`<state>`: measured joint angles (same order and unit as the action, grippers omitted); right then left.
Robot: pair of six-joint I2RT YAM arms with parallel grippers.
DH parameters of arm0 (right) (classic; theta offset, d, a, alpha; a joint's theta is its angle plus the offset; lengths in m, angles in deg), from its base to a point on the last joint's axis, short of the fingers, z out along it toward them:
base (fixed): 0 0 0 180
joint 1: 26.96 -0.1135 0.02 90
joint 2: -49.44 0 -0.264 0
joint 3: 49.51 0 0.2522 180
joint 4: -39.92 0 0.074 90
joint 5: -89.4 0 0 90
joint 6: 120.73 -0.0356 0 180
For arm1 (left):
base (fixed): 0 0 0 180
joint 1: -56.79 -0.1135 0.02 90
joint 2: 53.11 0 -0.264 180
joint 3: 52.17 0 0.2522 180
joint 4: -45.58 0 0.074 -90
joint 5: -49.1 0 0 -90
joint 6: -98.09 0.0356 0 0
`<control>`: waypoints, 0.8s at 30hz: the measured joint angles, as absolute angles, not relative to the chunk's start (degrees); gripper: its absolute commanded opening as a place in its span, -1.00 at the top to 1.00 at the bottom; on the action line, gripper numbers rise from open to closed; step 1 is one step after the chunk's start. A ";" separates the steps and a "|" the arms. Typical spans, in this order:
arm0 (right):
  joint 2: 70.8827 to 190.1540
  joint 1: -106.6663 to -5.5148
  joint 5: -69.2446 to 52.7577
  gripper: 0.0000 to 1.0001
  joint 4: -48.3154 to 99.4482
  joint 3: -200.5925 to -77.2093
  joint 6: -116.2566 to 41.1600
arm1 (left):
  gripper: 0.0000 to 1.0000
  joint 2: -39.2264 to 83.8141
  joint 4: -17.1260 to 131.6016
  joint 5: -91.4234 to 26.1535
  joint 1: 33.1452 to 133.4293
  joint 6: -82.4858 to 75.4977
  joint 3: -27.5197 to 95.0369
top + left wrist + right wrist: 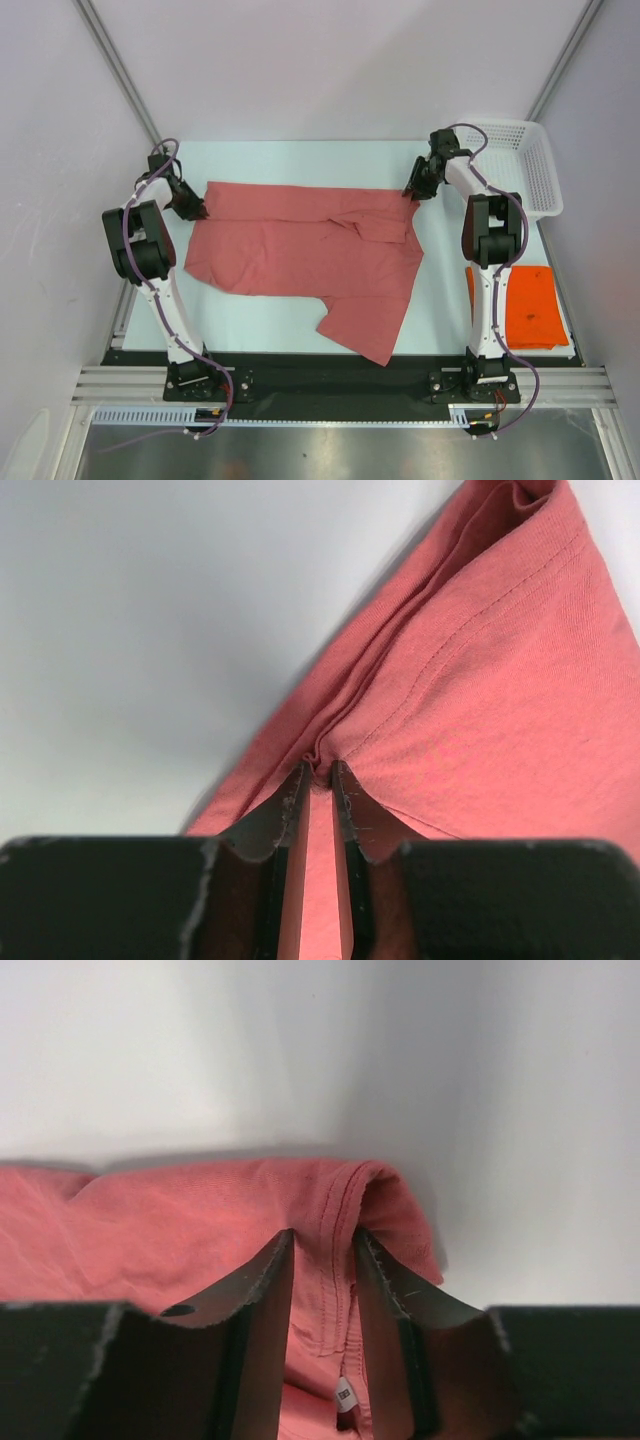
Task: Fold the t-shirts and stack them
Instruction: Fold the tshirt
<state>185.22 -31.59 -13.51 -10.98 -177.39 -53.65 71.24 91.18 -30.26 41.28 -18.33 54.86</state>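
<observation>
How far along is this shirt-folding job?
Done: the orange shirt lies folded flat at the right. In hand: the pink shirt is mostly spread open, the left pincer pinching one far corner, the right pincer straddling the other. Left: folding it and stacking both.

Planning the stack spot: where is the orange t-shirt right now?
In the top view the orange t-shirt lies flat on the right side, just right of the right arm, nearer the bases than the white basket.

We see a pale table (300,160) carrying a pink-red shirt (300,255) spread across mid-frame, a folded orange shirt (530,305) at lower right and a white basket (535,170) at upper right.
</observation>
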 measured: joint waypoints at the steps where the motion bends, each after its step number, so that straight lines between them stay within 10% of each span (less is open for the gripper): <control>1: 185.25 -31.59 -13.33 0.44 -10.90 -177.39 -53.83 | 0.63 71.29 91.22 -30.26 41.28 -18.33 54.95; 5: 185.25 -31.59 -11.52 0.89 -9.43 -177.31 -54.63 | 0.65 71.40 91.39 -30.42 41.28 -18.28 55.08; 11: 185.25 -31.59 -8.46 0.95 -5.43 -175.95 -55.75 | 0.63 71.68 91.72 -31.31 41.28 -18.26 55.72; 18: 185.25 -31.56 -7.76 0.83 -4.75 -175.78 -55.79 | -0.43 71.11 90.94 -33.28 41.30 -17.08 56.66; 24: 185.25 -31.41 -8.98 0.77 -4.84 -175.78 -55.77 | -0.56 73.21 91.61 -32.69 40.78 -14.68 63.98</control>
<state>185.25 -31.41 -8.98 -4.84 -175.78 -55.77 73.21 91.61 -32.69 40.78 -14.68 63.98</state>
